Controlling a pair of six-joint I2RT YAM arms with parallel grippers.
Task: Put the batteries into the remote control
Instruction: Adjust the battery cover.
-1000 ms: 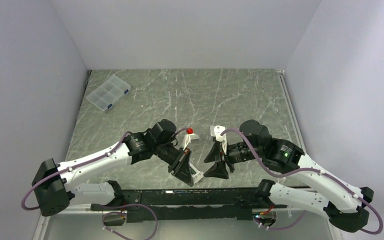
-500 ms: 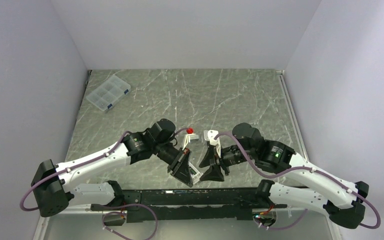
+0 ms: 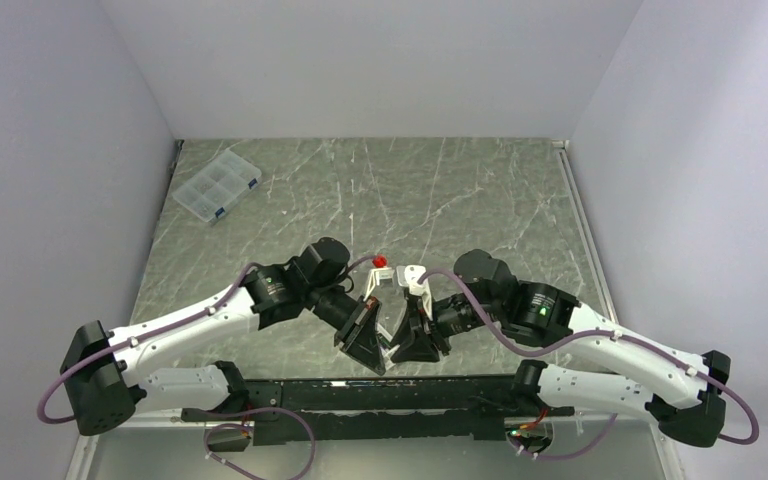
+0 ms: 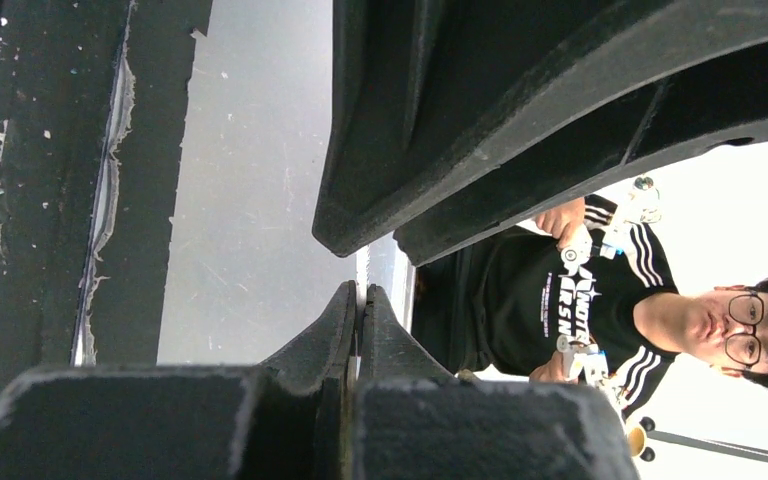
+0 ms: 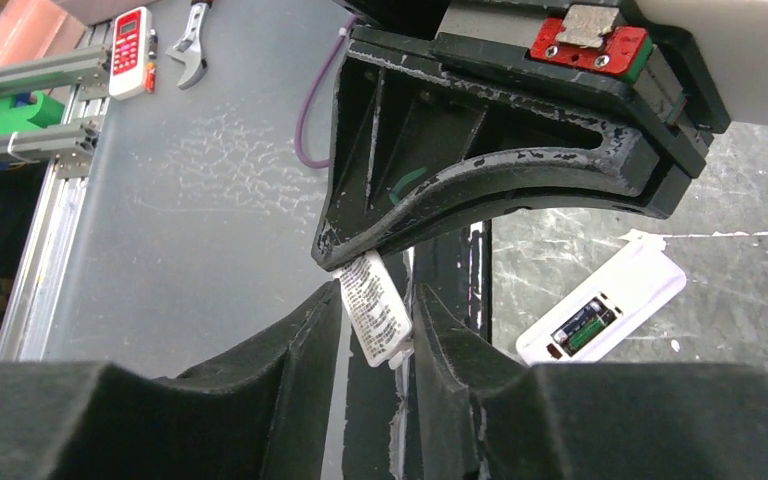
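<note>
The remote control (image 5: pixel 615 295) lies back-up on the marble table, to the right of my right gripper in the right wrist view. Two dark greenish batteries (image 5: pixel 585 325) sit in its recess. I cannot make the remote out in the top view. My left gripper (image 3: pixel 375 350) (image 4: pixel 362 295) is shut on a small white cover piece (image 5: pixel 375 308) with printed text, held above the table's near edge. My right gripper (image 3: pixel 407 345) (image 5: pixel 378 290) faces it, jaws open around the cover's free end. The right finger touches the cover and a gap shows on the left side.
A clear compartment box (image 3: pixel 217 186) sits at the far left of the table. A black rail (image 3: pixel 380 395) runs along the near edge under both grippers. Beyond the edge there are a red-and-white calculator (image 5: pixel 130 38), a wrench (image 5: pixel 192 28) and a person (image 4: pixel 660 310).
My right arm has moved left until its gripper meets the left one. Its jaws have narrowed around the cover. The left arm has stayed still, shut on the cover.
</note>
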